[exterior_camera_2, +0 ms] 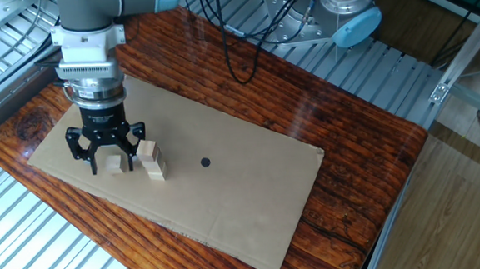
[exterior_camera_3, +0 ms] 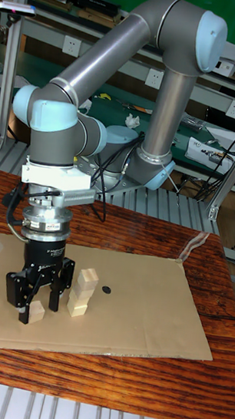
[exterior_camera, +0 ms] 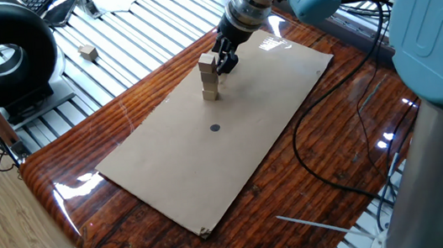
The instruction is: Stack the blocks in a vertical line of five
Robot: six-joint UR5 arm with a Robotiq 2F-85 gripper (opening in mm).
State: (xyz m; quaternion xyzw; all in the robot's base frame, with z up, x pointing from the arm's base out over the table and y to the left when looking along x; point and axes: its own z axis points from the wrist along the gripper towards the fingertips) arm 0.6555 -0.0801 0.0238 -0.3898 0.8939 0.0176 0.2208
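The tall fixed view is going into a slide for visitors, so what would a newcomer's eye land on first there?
First, the big grey robot arm arching down from the upper right to the cardboard sheet. Next, its gripper, fingers open, straddling a lone block near the sheet's left end. Right beside it stands a slightly crooked stack of blocks, with a small dark spot further right.
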